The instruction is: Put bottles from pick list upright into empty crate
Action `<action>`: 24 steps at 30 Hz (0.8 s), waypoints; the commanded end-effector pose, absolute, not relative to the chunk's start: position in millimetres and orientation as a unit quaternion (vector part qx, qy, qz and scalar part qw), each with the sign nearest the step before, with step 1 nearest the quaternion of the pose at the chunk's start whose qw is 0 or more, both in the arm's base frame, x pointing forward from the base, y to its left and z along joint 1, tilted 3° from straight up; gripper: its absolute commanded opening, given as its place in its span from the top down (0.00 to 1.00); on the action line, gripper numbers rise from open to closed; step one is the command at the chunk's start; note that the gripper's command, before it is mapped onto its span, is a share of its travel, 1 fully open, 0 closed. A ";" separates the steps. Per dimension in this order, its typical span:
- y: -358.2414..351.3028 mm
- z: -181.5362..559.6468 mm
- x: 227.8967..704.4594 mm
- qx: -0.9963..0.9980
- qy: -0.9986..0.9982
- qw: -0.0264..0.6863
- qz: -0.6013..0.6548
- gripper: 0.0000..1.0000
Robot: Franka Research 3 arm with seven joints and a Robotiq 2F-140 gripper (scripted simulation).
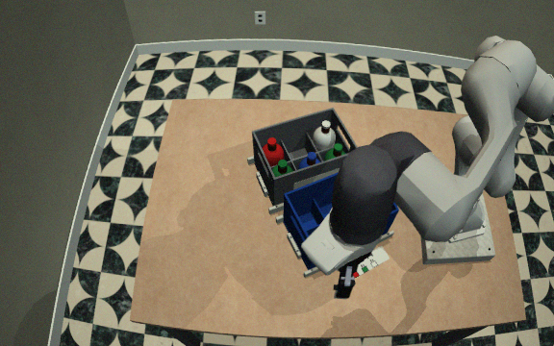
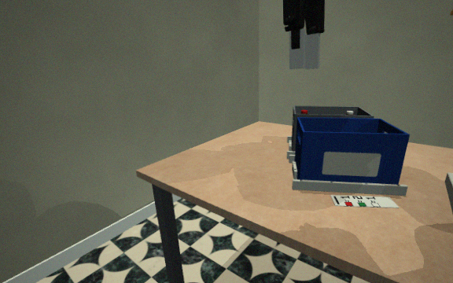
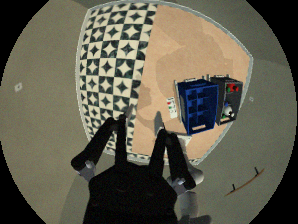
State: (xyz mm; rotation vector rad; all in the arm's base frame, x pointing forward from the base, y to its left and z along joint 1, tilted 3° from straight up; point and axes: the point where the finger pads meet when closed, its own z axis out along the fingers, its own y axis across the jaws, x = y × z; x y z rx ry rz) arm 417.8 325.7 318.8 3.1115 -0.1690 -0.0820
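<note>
The grey crate (image 1: 301, 154) holds a red bottle (image 1: 272, 150), a white bottle (image 1: 324, 135), a blue bottle (image 1: 311, 160) and two green bottles (image 1: 282, 167) (image 1: 336, 151). The blue crate (image 1: 315, 211) stands right in front of it and looks empty; my arm hides part of it. The pick list (image 2: 364, 201) lies on the table by the blue crate and shows a red and a green mark; I cannot read the counts. My gripper (image 1: 346, 279) hangs high above the table near the list, its fingers apart with nothing between them. It also shows at the top of the exterior view (image 2: 304, 59).
The robot base (image 1: 457, 245) stands at the table's right side, close to the blue crate. Both crates sit in grey rails (image 2: 348, 188) on the table. The table edge runs near the pick list in the exterior view.
</note>
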 end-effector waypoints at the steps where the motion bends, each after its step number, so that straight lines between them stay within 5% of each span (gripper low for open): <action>1: 331.5 320.0 415.4 0.991 -0.131 0.022 -0.014 0.62; 24: 348.1 321.0 404.7 0.981 -0.191 0.029 0.006 0.62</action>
